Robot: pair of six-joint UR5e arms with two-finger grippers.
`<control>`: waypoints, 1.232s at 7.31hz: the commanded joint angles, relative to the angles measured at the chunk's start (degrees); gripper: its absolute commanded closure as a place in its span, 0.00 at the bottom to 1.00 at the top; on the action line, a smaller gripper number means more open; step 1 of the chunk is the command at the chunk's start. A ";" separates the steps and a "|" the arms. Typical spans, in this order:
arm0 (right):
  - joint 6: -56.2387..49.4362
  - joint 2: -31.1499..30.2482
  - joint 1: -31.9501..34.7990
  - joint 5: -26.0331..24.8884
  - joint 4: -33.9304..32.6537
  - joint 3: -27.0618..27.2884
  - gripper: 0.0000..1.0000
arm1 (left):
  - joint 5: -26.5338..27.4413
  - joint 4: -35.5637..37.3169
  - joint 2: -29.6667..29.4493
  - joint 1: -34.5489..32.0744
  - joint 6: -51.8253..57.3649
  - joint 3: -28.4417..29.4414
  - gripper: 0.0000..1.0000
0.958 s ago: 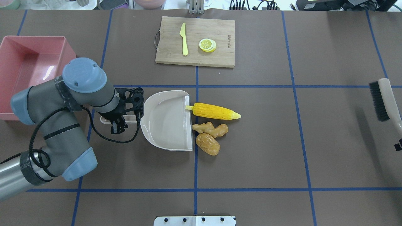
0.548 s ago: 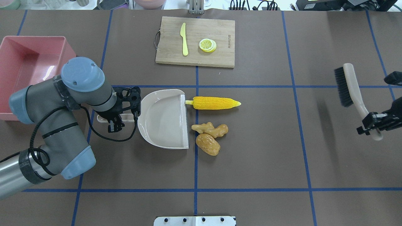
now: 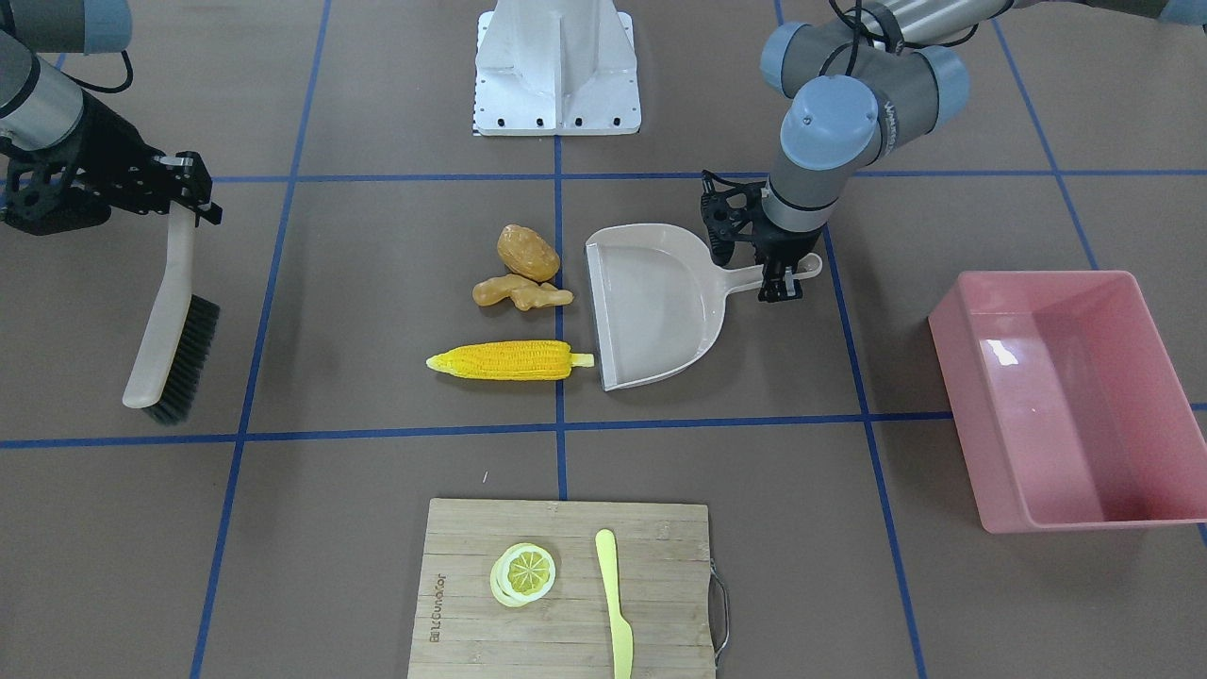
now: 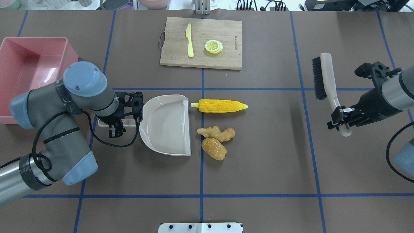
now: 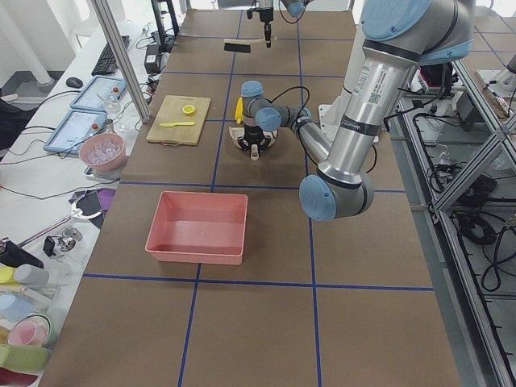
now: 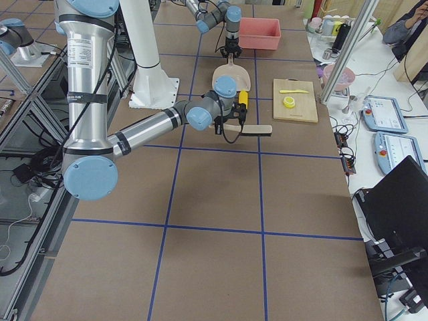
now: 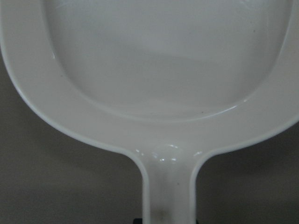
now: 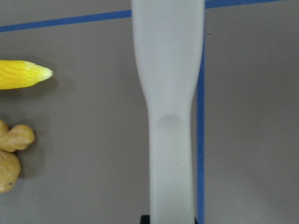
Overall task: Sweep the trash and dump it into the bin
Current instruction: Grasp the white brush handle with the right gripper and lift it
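On a brown-paper table (image 4: 258, 168) gridded with blue tape: left gripper (image 4: 117, 125) clenched on the handle of the beige dustpan (image 4: 165, 124) at centre left, right gripper (image 4: 339, 121) clamped on the brush (image 4: 324, 74) handle at the right edge (bristles toward the frame's left). Just right of the dustpan's open lip, corn cob (image 4: 220, 106), ginger root (image 4: 216, 133) and potato (image 4: 213, 149), the last two touching; pink bin (image 4: 69, 53) at the upper left. Along the side view's left edge, a bench (image 5: 40, 185) with tablets and cables.

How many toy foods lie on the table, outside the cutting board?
3. The corn cob lies at the far end of the dustpan's mouth; the ginger root and the potato lie close together nearer its middle. None seems hidden.
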 commanded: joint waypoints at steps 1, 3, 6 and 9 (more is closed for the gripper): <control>12.90 4.46 -5.53 -1.69 7.27 1.29 1.00 | 0.02 1.11 -0.43 -0.21 1.30 -0.52 1.00; 21.71 4.65 -13.17 -7.48 15.54 0.60 1.00 | 0.02 3.31 -1.66 -0.21 2.96 0.09 1.00; 22.81 5.71 -16.64 -11.20 22.73 -6.40 1.00 | 0.11 3.49 -3.85 -0.21 4.38 2.72 1.00; 26.23 5.97 -17.51 -11.46 35.09 -13.03 1.00 | 0.11 5.42 -4.91 -0.21 4.38 2.91 1.00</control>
